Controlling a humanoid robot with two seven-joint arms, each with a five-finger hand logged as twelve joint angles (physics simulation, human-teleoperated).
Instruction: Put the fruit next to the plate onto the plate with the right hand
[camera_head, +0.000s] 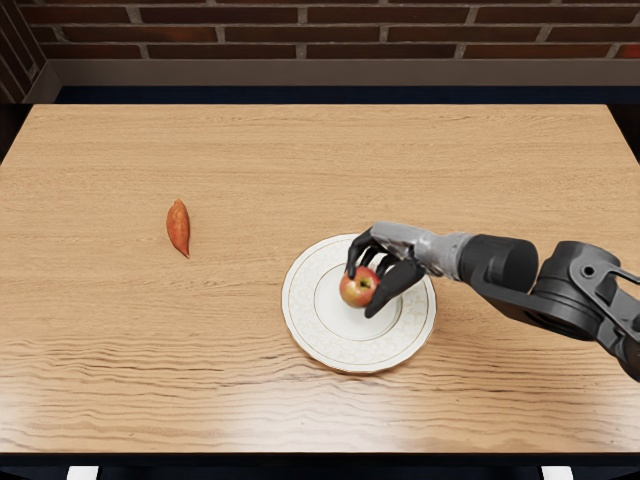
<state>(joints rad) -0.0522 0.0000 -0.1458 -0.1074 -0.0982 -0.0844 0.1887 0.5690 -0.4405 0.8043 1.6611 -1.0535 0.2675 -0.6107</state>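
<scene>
Off to the left on the table lies an orange sweet potato. Then the white plate, with the apple at its centre: round, red with a yellowish patch, so no real long axis, and the stem's not visible. The right hand has its dark fingers wrapped around it.

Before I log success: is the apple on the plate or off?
Over the plate, centred; right hand grips the apple; whether it touches, cannot tell.
</scene>
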